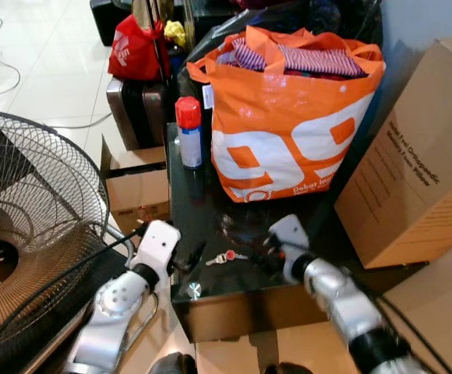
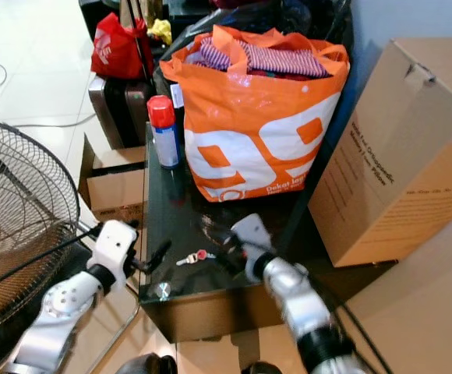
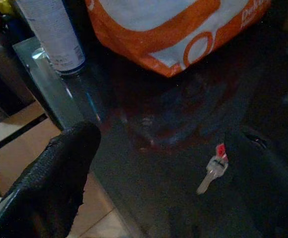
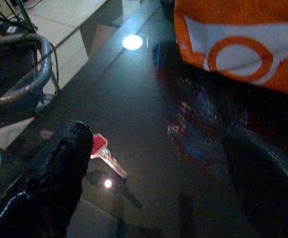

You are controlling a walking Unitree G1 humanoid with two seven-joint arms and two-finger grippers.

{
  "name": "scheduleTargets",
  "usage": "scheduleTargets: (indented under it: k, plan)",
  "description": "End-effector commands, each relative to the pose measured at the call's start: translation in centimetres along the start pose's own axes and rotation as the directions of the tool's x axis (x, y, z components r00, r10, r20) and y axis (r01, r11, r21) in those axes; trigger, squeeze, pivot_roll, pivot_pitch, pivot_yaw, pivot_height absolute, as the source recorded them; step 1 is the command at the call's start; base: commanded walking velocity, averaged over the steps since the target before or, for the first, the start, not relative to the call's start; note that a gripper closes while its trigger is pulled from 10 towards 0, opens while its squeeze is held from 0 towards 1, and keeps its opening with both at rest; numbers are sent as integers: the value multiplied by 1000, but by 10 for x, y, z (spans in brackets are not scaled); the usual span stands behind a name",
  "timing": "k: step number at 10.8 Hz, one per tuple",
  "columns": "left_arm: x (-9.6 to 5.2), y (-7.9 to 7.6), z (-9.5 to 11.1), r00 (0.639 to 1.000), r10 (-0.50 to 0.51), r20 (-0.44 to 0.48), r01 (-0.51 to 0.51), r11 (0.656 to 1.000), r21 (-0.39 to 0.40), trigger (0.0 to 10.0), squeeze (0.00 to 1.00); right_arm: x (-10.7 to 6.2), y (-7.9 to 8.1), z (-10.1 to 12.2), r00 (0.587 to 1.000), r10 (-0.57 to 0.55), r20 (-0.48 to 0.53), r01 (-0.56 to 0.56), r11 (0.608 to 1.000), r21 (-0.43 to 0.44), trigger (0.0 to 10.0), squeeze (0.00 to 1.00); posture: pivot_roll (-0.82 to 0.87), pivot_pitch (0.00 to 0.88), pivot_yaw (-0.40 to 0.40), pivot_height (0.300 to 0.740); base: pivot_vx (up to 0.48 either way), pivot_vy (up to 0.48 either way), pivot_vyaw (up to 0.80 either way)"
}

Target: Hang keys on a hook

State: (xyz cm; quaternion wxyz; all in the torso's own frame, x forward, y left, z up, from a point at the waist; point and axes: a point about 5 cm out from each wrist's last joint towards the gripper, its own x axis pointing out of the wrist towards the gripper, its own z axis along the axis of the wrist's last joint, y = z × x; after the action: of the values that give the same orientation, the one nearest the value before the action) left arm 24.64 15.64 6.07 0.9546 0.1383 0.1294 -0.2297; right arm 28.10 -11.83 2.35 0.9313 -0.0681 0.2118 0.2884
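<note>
Head stereo looking down, 2 wrist cameras close over table

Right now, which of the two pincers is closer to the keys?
The right pincer: its open fingers hover above and near the keys on the black table. The left pincer, also open, is slightly farther away.

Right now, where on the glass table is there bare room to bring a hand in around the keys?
Bare dark glass lies between the keys and the orange bag, and along the front edge toward the table corner. The back is crowded: spray can beside the bag. The left hand and right hand flank the keys.
</note>
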Motion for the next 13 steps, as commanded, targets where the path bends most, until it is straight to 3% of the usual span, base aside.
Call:
scheduleTargets:
  k: [1,3,6,8,10,11,13]
  plan:
    - [-5,0,-2,998,-59,-21,61,996,63,10000,0,2,-3,-8,999,4,-37,-3,999,35,10000,1000,-81,83,32,740,0,0,0]
    - [-11,-1,2,996,-91,-22,93,992,85,10000,0,7,1,-7,998,63,-31,-60,994,90,10000,1000,-67,131,42,740,0,0,0]
    - [-34,2,4,999,-25,44,24,999,23,10000,0,16,15,-2,990,129,49,-136,971,196,10000,1000,-40,220,45,740,0,0,0]
    - [-44,-6,-5,995,-103,-18,103,995,5,10000,0,17,29,3,969,230,91,-244,949,198,10000,1000,-37,248,40,740,0,0,0]
    - [-53,-11,-24,979,-168,-118,164,986,-41,10000,0,22,39,4,966,238,97,-252,951,178,10000,1000,-34,244,34,740,0,0,0]
    - [-57,-12,-26,971,-191,-144,188,982,-32,10000,0,25,46,6,964,245,100,-259,952,166,10000,0,-32,244,33,740,0,0,0]
    - [-59,-9,-27,971,-187,-152,185,982,-28,10000,0,31,61,8,967,247,68,-250,967,52,10000,0,-33,241,33,740,0,0,0]
